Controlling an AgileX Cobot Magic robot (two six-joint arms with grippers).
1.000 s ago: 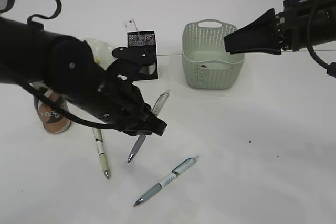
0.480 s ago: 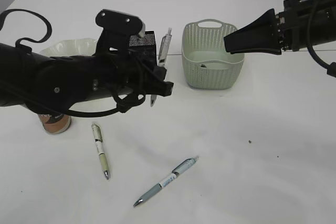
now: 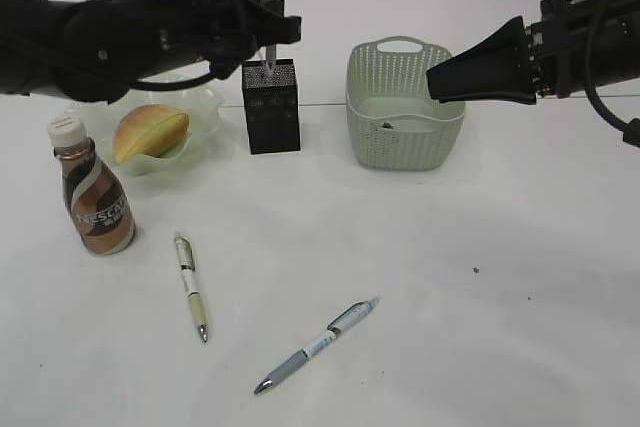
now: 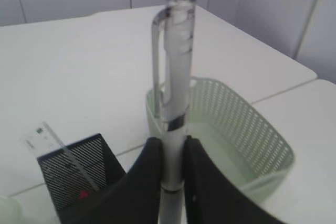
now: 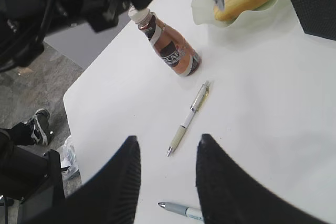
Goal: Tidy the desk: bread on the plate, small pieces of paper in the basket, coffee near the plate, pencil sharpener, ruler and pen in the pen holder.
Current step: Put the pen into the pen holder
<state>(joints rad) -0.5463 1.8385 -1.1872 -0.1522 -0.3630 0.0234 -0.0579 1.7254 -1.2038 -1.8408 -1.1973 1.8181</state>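
The left gripper (image 4: 172, 182) is clamped on a clear-barrelled pen (image 4: 176, 82), held upright directly above the pen holder (image 3: 271, 105), a black mesh box with a speckled band. A clear ruler (image 4: 60, 150) leans inside it. Just right stands the sage-green perforated basket (image 3: 405, 105) with a loop handle. To the left, the golden bread (image 3: 150, 132) lies in the ruffled pale green plate (image 3: 205, 107), and the brown coffee bottle (image 3: 92, 199) with a white cap stands near it. Two more pens lie on the white desk (image 3: 500, 297): a cream one (image 3: 191, 286) and a silver-blue one (image 3: 316, 345). The right gripper (image 5: 168, 153) hangs with its fingers apart, empty, beside the basket.
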